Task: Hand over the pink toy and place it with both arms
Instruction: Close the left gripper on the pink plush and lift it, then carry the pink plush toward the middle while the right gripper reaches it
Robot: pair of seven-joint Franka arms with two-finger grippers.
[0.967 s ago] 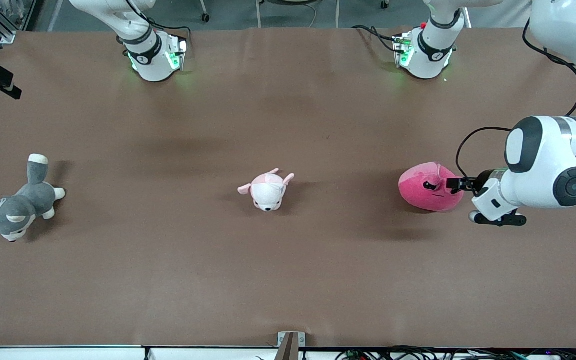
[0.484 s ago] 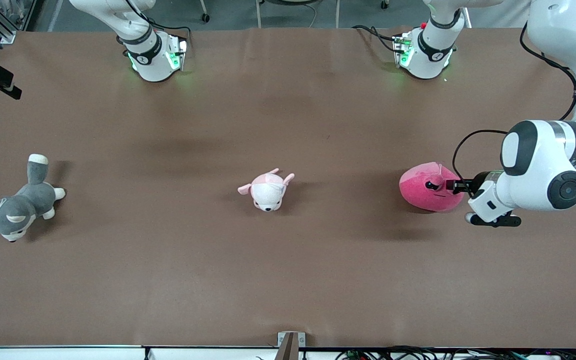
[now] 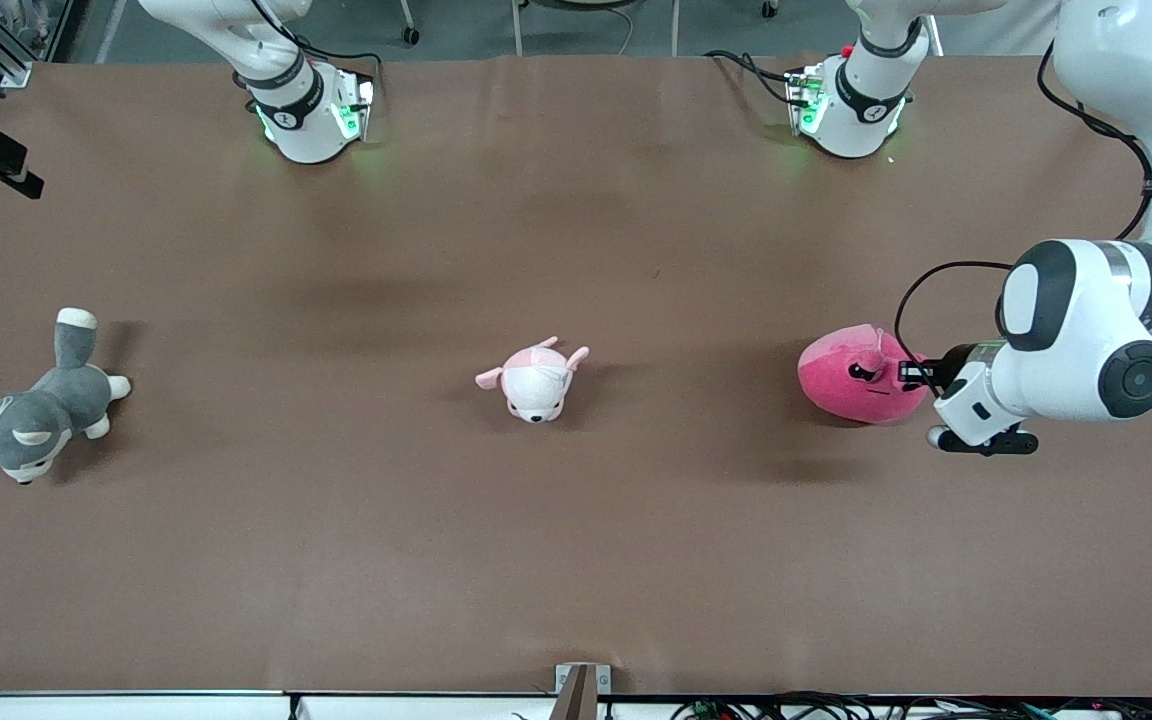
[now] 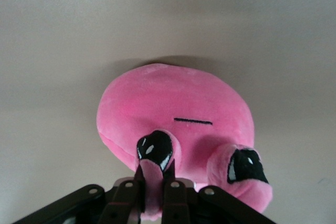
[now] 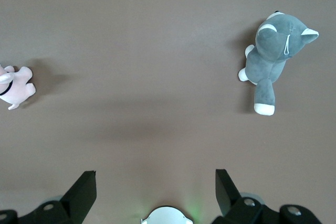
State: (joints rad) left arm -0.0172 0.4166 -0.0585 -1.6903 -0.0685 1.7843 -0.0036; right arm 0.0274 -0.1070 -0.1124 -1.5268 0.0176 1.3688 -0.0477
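Note:
The pink toy (image 3: 851,385), a hot-pink blob plush with black angry eyes, lies on the brown table toward the left arm's end. My left gripper (image 3: 904,374) is at its side, low over the table. In the left wrist view the toy (image 4: 173,114) fills the middle, and the left gripper (image 4: 156,169) is shut on a pink ear flap by one black eye. My right gripper (image 5: 156,184) is open and empty, high above the right arm's base (image 5: 165,216). It is partly in the front view, at the left edge.
A pale pink-and-white puppy plush (image 3: 534,382) lies at the table's middle. A grey-and-white husky plush (image 3: 31,420) lies at the right arm's end. Both show in the right wrist view, the puppy (image 5: 13,86) and the husky (image 5: 273,51). The arm bases (image 3: 311,110) (image 3: 851,105) stand along the table's back edge.
My left arm has edged a little toward the pink toy, and its gripper now sits tighter against the toy's ear. The toy stays on the table.

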